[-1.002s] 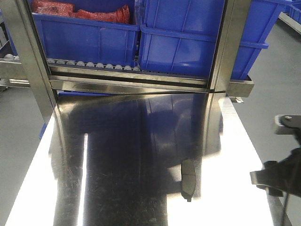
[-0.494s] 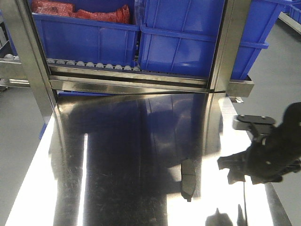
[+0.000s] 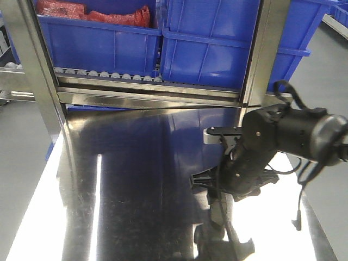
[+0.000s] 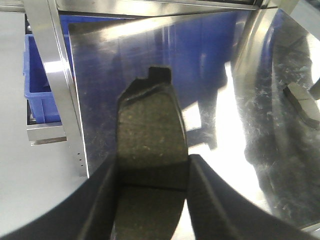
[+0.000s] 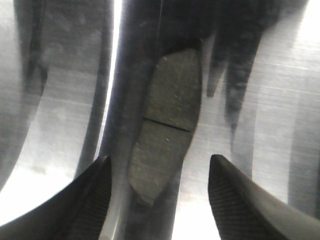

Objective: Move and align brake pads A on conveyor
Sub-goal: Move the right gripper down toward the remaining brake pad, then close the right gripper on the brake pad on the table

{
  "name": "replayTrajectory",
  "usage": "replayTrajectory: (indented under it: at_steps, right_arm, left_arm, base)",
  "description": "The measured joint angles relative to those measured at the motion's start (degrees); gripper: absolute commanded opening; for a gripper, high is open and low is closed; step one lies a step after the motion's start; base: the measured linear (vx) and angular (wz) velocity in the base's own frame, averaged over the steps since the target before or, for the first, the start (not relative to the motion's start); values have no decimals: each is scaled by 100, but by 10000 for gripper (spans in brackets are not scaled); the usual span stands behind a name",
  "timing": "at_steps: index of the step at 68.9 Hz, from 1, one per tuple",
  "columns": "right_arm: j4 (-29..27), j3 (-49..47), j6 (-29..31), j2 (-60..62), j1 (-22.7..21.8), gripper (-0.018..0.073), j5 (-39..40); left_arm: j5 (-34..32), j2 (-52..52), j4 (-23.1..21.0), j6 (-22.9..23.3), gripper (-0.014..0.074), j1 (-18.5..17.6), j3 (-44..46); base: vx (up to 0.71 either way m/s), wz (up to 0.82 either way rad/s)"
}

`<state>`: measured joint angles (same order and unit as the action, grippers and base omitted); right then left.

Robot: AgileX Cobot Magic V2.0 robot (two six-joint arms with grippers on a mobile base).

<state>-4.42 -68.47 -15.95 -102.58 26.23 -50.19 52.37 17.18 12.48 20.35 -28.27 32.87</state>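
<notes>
Closest to the left wrist lens, the left pincer (image 4: 154, 169) is closed on a brake pad, the gripped pad (image 4: 150, 120). Its fingers press the two long edges near the centre groove. The friction face is turned to the camera and the tabbed end points away. Holding it at the middle probably keeps it balanced, so it should not swing when carried. It appears to hang above the bench (image 3: 136, 179) rather than rest on it.

At the right wrist, the right pincer (image 5: 159, 161) is spread wide and empty, with one finger on either side of the loose pad (image 5: 169, 115). That pad lies flat on the steel, grey face up, its groove running across it. Its length runs roughly away from the lens, so closing would likely meet the long edges — a sensible line-up for a pick. I cannot tell whether the fingertips touch the bench.

In the front view the right arm bends over this pad, toward the bench's right side. Beyond stand the roller rack (image 3: 109, 74) and the blue bins (image 3: 206, 49), one holding red parts (image 3: 109, 13).

No dark belt shows in any view — both pads seem yet to reach the conveyor.
</notes>
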Motion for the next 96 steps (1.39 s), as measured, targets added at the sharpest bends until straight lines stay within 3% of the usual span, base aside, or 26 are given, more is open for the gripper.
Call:
replayTrajectory:
  at_steps: [23,53,63,75,96]
  right_arm:
    - [113,-396,-568,-537,18,437,-164]
    - [139,-672,-727,-1036,18,421,-316]
    - [163,-685,-740,-1050,18,288,-345]
    - [169,-687,-721,-1057,18,-17,-363]
    - [303,-633,-309,-817,18,-8,-513]
  left_arm:
    - [0,0,0,0,-6,0,0]
    - [5,0,0,0,-6,0,0]
    - [5,0,0,0,-6,0,0]
    - [5,0,0,0,-6,0,0]
    - [5,0,0,0,-6,0,0]
  base:
    - [0,0]
    - [0,0]
    - [0,0]
    - [0,0]
    - [0,0]
